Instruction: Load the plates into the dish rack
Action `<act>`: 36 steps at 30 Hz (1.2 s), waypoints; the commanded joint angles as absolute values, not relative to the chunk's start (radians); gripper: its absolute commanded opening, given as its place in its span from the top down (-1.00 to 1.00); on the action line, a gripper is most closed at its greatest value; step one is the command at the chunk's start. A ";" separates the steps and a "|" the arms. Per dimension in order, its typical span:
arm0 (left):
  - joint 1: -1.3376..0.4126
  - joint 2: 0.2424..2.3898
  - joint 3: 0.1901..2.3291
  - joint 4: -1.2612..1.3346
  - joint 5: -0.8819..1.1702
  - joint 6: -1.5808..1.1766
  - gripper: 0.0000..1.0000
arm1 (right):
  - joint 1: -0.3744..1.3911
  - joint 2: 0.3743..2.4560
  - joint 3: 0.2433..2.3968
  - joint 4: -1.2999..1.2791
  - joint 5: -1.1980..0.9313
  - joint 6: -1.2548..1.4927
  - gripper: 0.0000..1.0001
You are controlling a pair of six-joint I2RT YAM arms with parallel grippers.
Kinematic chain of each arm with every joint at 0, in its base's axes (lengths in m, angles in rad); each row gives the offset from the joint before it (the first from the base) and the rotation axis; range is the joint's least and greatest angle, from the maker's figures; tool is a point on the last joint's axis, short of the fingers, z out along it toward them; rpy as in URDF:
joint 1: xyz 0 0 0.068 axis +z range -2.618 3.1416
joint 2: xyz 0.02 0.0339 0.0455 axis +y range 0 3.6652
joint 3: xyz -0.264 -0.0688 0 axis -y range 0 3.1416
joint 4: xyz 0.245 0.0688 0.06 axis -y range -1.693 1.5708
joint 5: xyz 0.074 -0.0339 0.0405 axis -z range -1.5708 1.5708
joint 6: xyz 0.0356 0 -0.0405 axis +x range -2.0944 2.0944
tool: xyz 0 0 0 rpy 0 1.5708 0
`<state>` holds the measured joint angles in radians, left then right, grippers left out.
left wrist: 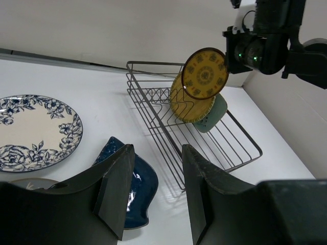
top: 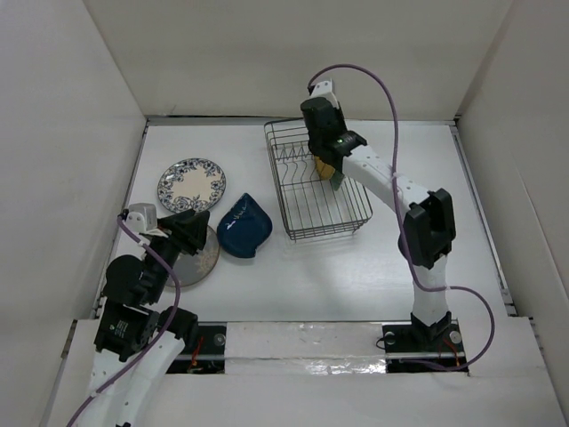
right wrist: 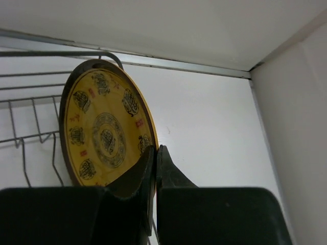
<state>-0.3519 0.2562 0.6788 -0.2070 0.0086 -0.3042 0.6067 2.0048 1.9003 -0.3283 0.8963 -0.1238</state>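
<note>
Nearest the arm bases on the left, the left gripper [top: 191,233] hangs over the white bench [top: 338,276]. Its jaws are partly open with nothing between them. Its tip covers the far edge of the round grey speckled plate [top: 203,262], which lies flat. Just right of that plate rests the dark blue teardrop-shaped dish [top: 246,227], with the round white plate with blue floral rim [top: 191,184] flat on the bench beyond it.

Further right stands the rectangular dark wire dish rack [top: 284,191], well apart from the floral plate. In the rack's far half, a round mustard-yellow plate [left wrist: 191,107] stands on edge among the prongs. A pale green rounded-square dish [left wrist: 214,115] leans just behind it.

Above those two, the right gripper [right wrist: 155,153] has its jaws pinched tight on the right-hand rim of a second mustard-yellow round plate with dark ornaments [left wrist: 205,73]. This plate is held upright over the rack. Whether it touches the wires cannot be told.
</note>
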 commanded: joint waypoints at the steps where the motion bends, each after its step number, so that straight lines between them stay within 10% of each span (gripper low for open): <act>1: -0.356 0.267 0.684 -0.160 0.008 -0.298 0.22 | 0.634 2.017 2.032 -0.360 1.029 -0.241 1.00; 21: -0.356 0.239 0.681 -0.160 0.008 -0.301 0.21 | 0.729 2.232 2.028 -0.482 1.003 -0.117 0.97; 27: -0.356 0.245 0.681 -0.163 0.008 -0.301 0.22 | 0.739 2.100 1.965 -0.396 0.962 -0.091 -0.04; 30: -0.356 0.244 0.683 -0.167 -0.024 -0.302 0.22 | 0.779 1.975 1.885 -0.344 0.934 -0.062 -0.21; 34: -0.356 0.241 0.684 -0.166 -0.034 -0.304 0.22 | 0.868 1.783 1.715 -0.226 0.873 -0.006 -0.08; 36: -0.356 0.244 0.684 -0.167 -0.032 -0.304 0.22 | 0.945 1.679 1.593 -0.172 0.792 0.110 0.69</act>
<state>-0.3519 0.2462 0.6788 -0.2070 -0.0181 -0.3042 0.8482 1.8221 1.6867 -0.3351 0.8806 -0.0353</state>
